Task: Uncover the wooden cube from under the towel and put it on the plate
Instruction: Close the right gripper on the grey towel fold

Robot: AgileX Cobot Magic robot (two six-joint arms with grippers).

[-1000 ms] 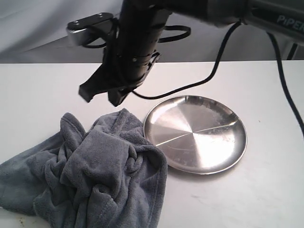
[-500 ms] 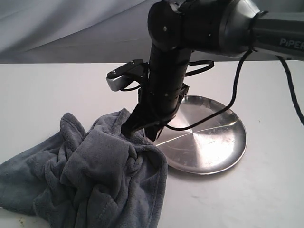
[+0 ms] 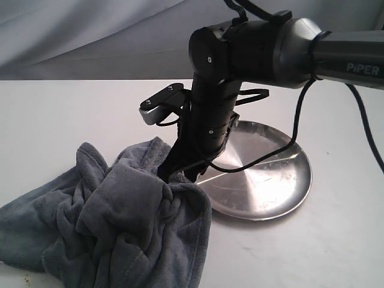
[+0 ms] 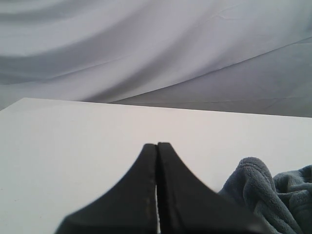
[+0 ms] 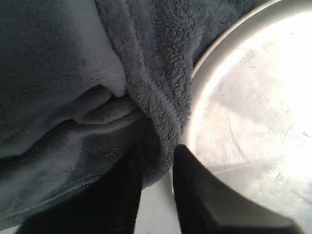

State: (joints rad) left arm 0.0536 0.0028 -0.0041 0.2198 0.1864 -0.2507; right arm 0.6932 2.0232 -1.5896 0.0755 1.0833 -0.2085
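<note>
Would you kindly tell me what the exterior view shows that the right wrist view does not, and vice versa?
Only exterior: the whole crumpled towel, the full round plate, the right arm pointing down. Only right wrist: its fingers slightly apart at a towel fold, beside the plate's rim. Both: towel beside plate, no wooden cube visible.

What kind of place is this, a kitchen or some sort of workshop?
Probably a lab test bench, not a kitchen: a black robot arm reaches over a plain white table that holds a towel and a steel plate, and a grey cloth backdrop hangs behind.
</note>
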